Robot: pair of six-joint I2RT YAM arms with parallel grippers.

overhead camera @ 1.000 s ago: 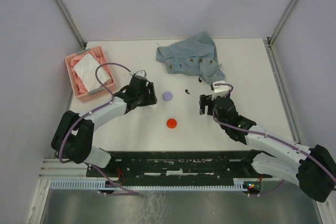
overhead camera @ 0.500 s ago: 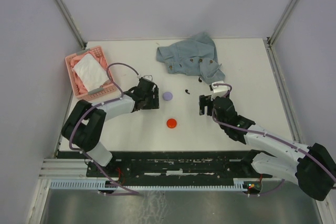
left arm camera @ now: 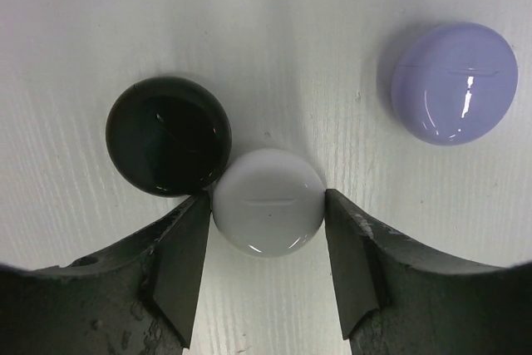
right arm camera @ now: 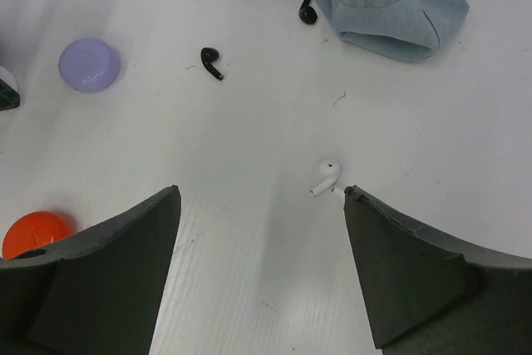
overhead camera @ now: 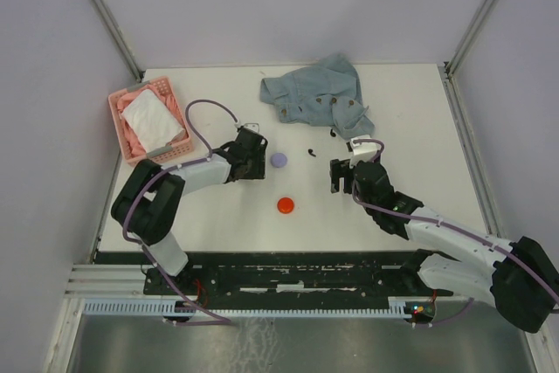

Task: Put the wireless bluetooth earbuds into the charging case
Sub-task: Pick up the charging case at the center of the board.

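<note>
No earbud inserted yet. Jaws of left gripper point(left arm camera: 266, 201) press both sides of closed glossy white round case point(left arm camera: 268, 214). Jaws of right gripper point(right arm camera: 259, 194) stand wide apart above small white stemmed earbud point(right arm camera: 326, 177), loose on white table point(right arm camera: 249, 122); two black stemmed earbuds point(right arm camera: 212, 63) also loose.

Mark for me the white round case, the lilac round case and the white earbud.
Round white glossy case point(left arm camera: 268, 212): left wrist view, centre of its lid.
Round lilac glossy case point(left arm camera: 454, 82): left wrist view, centre of its lid.
Tiny white stemmed earbud point(right arm camera: 324, 179): right wrist view, upper stem.
</note>
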